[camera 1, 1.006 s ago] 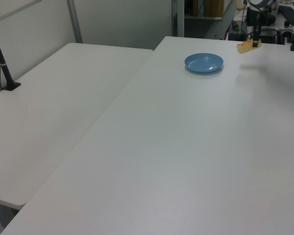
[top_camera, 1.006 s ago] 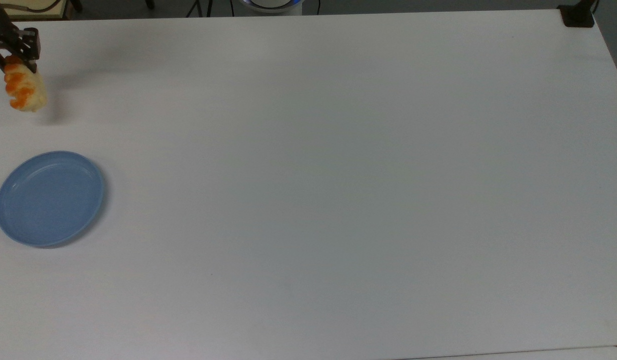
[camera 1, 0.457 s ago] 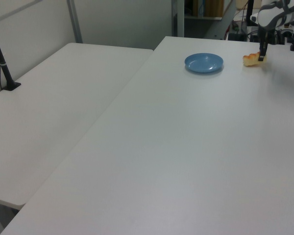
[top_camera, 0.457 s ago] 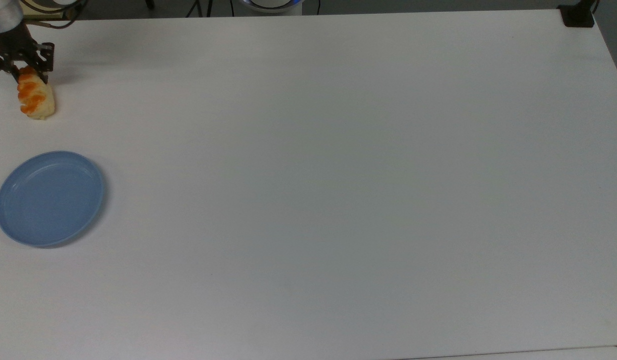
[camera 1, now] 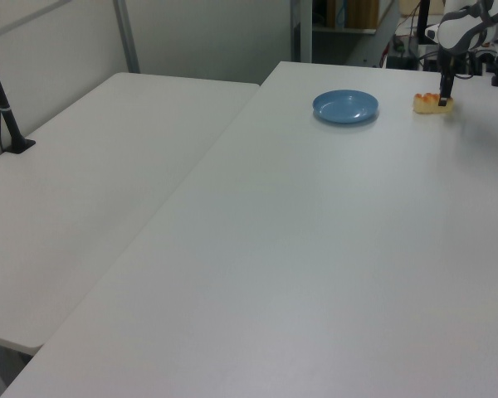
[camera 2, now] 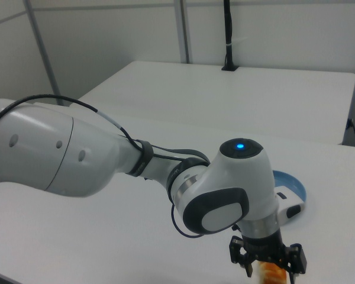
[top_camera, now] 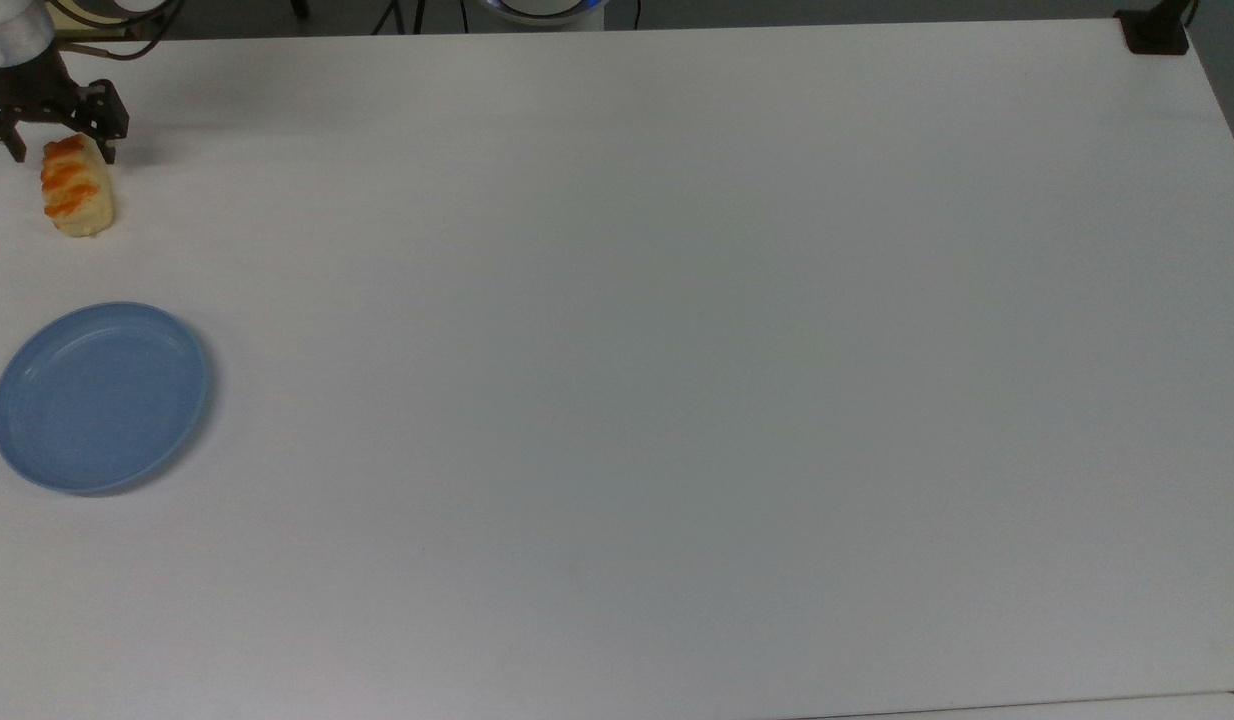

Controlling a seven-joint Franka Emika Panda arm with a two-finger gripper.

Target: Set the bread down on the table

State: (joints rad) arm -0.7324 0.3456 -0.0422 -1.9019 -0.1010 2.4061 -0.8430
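Note:
The bread [top_camera: 75, 188], a small pale bun with orange stripes, lies flat on the white table [top_camera: 617, 350] at the top view's far left, beyond the blue plate [top_camera: 99, 396]. My gripper [top_camera: 63, 150] is open, and its two dark fingers stand apart on either side of the bread's far end without clamping it. In the left view the bread [camera 1: 432, 103] rests to the right of the plate [camera 1: 345, 105], with the gripper [camera 1: 444, 98] standing over it. The right view has the gripper [camera 2: 269, 269] pointing down over the bread [camera 2: 272, 274] at the bottom edge.
A second white table [camera 1: 108, 166] adjoins on the left view's left, with a black post [camera 1: 4, 108] on it. A black mount [top_camera: 1155, 30] sits at the top view's upper right corner. The arm's bulky white links [camera 2: 136, 165] reach across the right view.
The bread went from hanging tilted in the shut gripper to lying on the table. The fingers have spread apart and let go of it.

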